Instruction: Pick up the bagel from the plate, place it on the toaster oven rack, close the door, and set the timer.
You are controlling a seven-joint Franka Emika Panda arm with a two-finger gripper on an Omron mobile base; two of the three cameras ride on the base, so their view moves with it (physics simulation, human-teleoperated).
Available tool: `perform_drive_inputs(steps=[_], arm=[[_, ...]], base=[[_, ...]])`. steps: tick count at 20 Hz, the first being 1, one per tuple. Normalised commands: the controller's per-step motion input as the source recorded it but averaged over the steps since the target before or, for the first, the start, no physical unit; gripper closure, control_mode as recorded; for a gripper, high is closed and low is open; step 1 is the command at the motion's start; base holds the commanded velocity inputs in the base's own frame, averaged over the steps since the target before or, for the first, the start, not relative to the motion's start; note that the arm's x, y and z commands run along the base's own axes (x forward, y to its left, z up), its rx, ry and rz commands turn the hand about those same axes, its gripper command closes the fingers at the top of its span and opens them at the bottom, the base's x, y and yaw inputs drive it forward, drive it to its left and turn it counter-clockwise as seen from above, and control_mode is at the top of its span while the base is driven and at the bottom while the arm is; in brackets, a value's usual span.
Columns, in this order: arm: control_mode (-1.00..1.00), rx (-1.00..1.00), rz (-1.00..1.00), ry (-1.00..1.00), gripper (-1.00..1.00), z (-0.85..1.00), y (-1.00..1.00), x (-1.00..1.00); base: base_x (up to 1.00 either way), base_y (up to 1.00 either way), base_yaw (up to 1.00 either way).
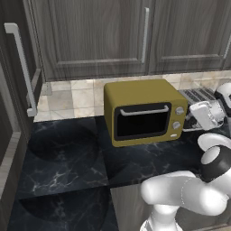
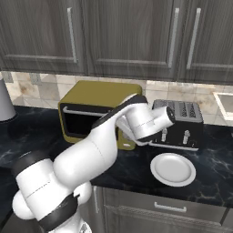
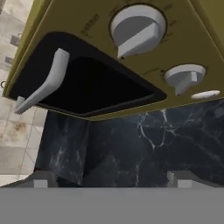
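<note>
Dark marble covers the table (image 1: pixel 67 158), and above it grey wooden cabinets (image 1: pixel 90 36) hang over a beige tiled wall (image 1: pixel 72 97). Going from the left in the left base view, a tall dark unit with a long pale handle (image 1: pixel 22 67) stands at the edge, then the toaster oven (image 1: pixel 135 97) sits in the middle of the table against the tiles. Its door (image 1: pixel 140 122) is closed upright, with the silver bar handle (image 1: pixel 144 111) along the upper edge, and two silver knobs (image 1: pixel 179 110) are on the panel to the right of the glass. Just beside the toaster oven on the right stands a black slot toaster (image 2: pixel 182 119), and in front of that toaster the plate (image 2: pixel 173 169) lies flat on the table; its white surface is bare. I cannot see the bagel or the rack behind the dark glass. The gripper (image 3: pixel 109 181) is in front of the toaster oven, near the knob panel, with its jaws spread wide and nothing between the fingertips (image 3: pixel 41 180)
</note>
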Motion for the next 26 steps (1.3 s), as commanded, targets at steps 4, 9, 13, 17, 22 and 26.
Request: perform_drive_inputs(steps=[4,9,13,17,22,26], arm=[[-1.0,-0.16,-0.09,-0.16,-1.0,-0.24,0.3,0.0],[-1.0,-0.13,-0.11,-0.05,-1.0,-0.23,0.02,0.04],[-1.0,-0.07,-0.07,0.0,-1.0,-0.1,-0.15,0.25],[-1.0,-0.05,-0.02,0.0,-1.0,0.0,-0.24,0.35],[-1.0,-0.03,0.0,0.0,-1.0,-0.02,-0.26,0.32],[-1.0,-0.02,0.0,0.0,-1.0,-0.19,-0.17,0.1]], base=[[0.0,0.0,0.0],[0.0,0.0,0.0],[0.0,0.0,0.0],[0.0,0.0,0.0],[0.0,0.0,0.0],[0.0,0.0,0.0]])
